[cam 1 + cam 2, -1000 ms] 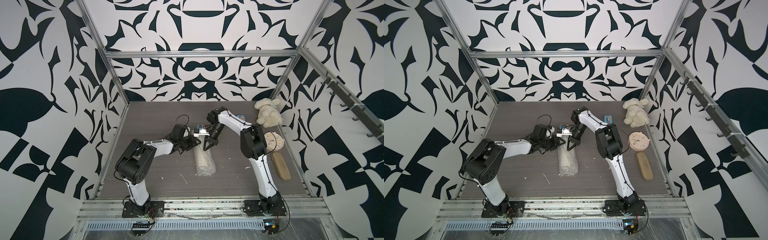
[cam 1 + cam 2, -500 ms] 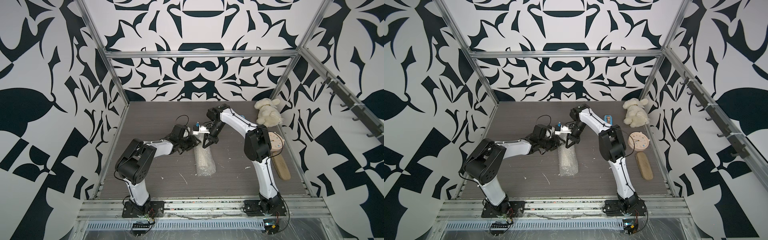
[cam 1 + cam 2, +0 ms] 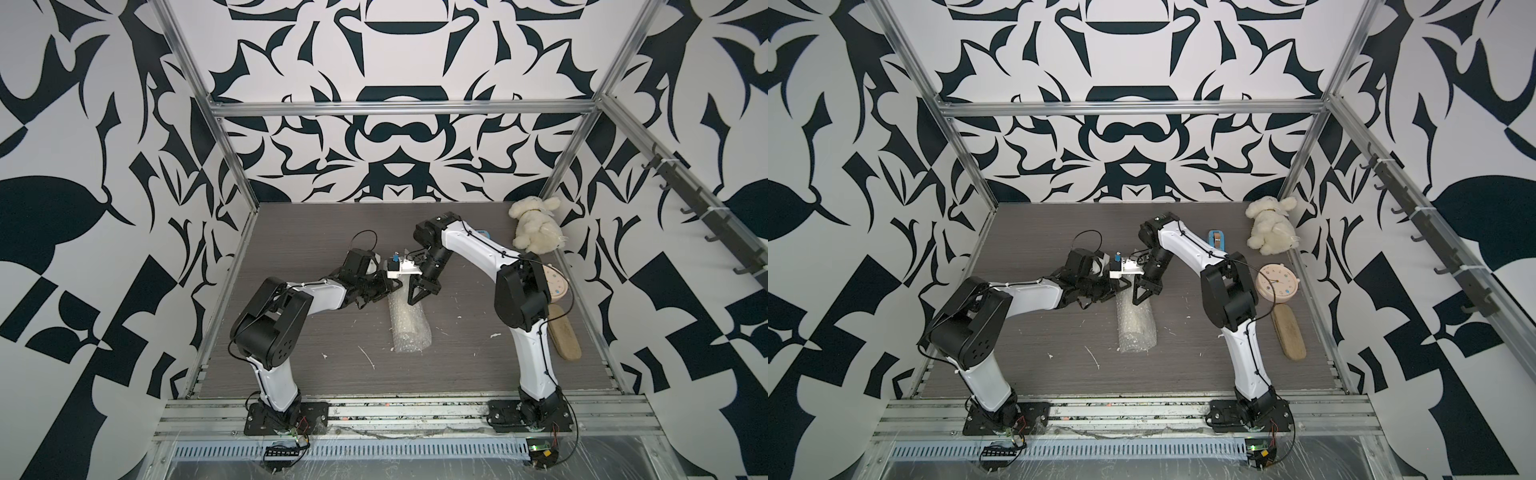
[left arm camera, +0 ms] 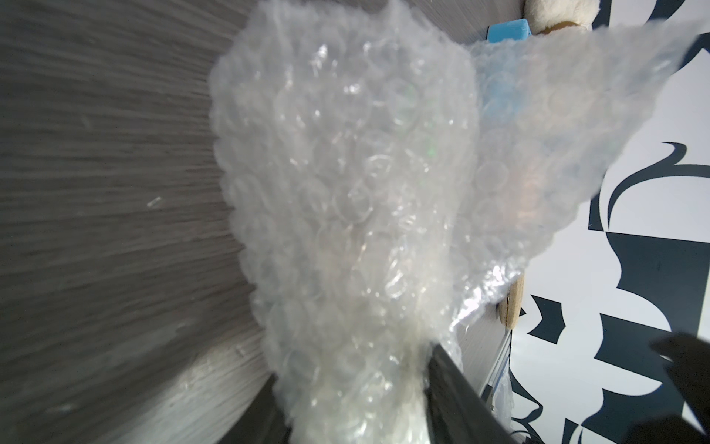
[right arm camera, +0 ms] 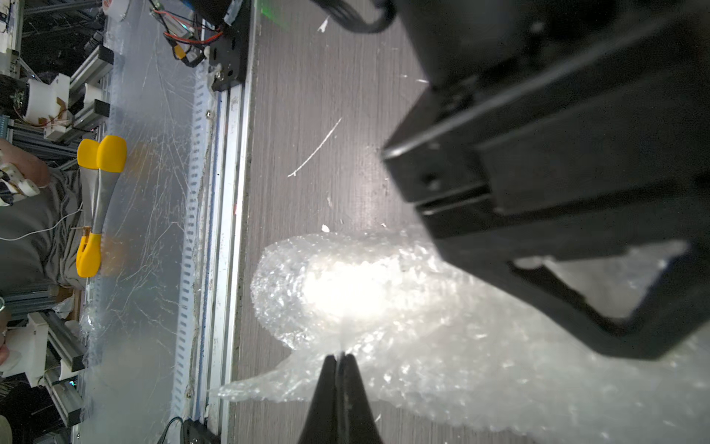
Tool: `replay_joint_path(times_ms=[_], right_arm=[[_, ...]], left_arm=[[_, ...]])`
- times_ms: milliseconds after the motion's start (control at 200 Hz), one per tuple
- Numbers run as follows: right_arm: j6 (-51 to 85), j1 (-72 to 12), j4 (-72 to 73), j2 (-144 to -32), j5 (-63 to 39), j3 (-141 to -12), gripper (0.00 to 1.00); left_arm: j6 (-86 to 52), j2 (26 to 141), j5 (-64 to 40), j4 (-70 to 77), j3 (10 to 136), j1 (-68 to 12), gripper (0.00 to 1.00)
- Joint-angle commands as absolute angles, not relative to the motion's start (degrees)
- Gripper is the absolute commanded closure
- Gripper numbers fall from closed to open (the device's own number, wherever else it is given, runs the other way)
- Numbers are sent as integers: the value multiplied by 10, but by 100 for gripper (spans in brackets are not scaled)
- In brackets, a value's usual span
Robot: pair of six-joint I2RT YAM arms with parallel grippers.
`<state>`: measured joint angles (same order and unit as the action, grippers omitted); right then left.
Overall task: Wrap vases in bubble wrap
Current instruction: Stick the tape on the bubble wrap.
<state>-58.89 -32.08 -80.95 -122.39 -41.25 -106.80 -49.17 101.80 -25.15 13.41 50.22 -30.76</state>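
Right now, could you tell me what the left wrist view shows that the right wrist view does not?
Only the left wrist view shows the blue tape dispenser, the plush toy and the patterned wall. Only the right wrist view clearly shows the right gripper shut above the bubble wrap, the front rail and a yellow-handled tool beyond it. Both show that wrap, the left gripper clamping it, and the grey table.
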Motion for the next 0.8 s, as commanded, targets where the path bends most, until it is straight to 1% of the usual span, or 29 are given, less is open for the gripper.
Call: replay_joint_path(times_ms=[0,375,610,795], right_arm=[[-595,-326,-798,-1185,-411,-1050,100],[-588,-329,-821,-1293,-316,-1161,100],[-606,-332,-845,-1320,-317,-1206,100],[-607,-340,-834,-1297,-337,-1191,100]], left_arm=[[-481,1029,-266,122,498,-308,51],[-476,1024,-262,113,498,-308,51],[-475,1026,-260,111,501,-308,51],[-475,1027,-258,111,501,-308,51]])
